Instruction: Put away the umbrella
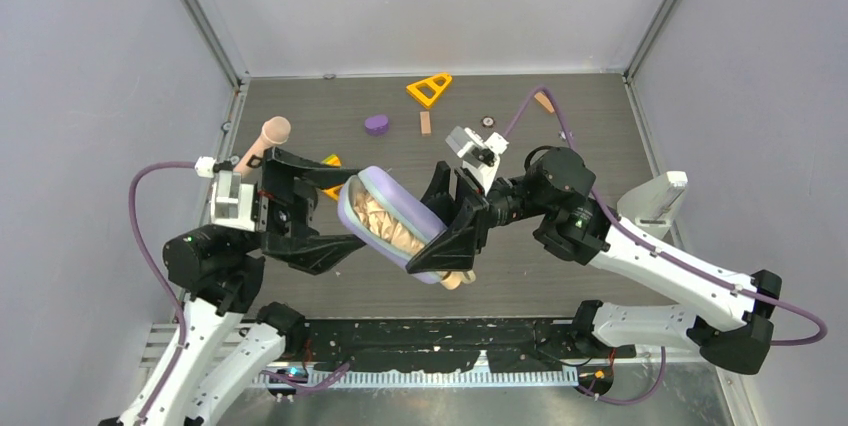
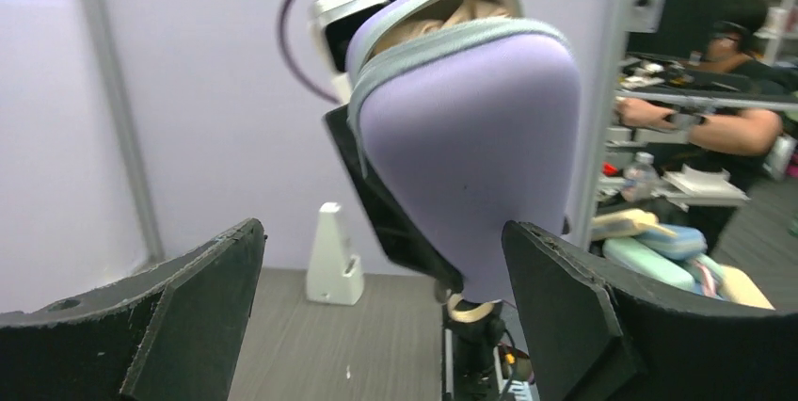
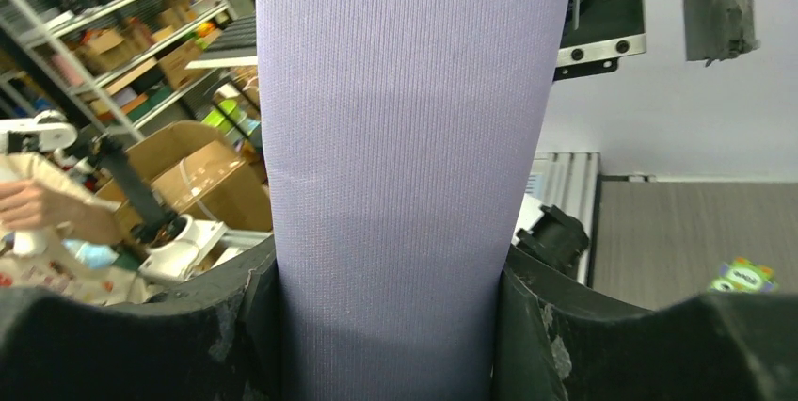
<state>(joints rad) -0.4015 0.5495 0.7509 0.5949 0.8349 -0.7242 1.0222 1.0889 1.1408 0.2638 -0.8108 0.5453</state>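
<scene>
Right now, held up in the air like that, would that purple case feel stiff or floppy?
Probably fairly stiff: the lavender case holds its rounded shape jutting from the right fingers. Likely light, since one pinch carries it. The umbrella fabric bulges at the open side, so it might spill.

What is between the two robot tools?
The lavender case, with the beige umbrella inside, sits between the left tool and right tool, seen in the top view.

Counter (image 1: 320, 106), dark grey woodgrain, is carrying along its far side: yellow triangular frame (image 1: 429, 89), purple rounded piece (image 1: 377, 124), short wooden block (image 1: 425, 123), second wooden block (image 1: 543, 102) lying further right; pink-headed microphone (image 1: 275, 132) is leaning at the left edge.
</scene>
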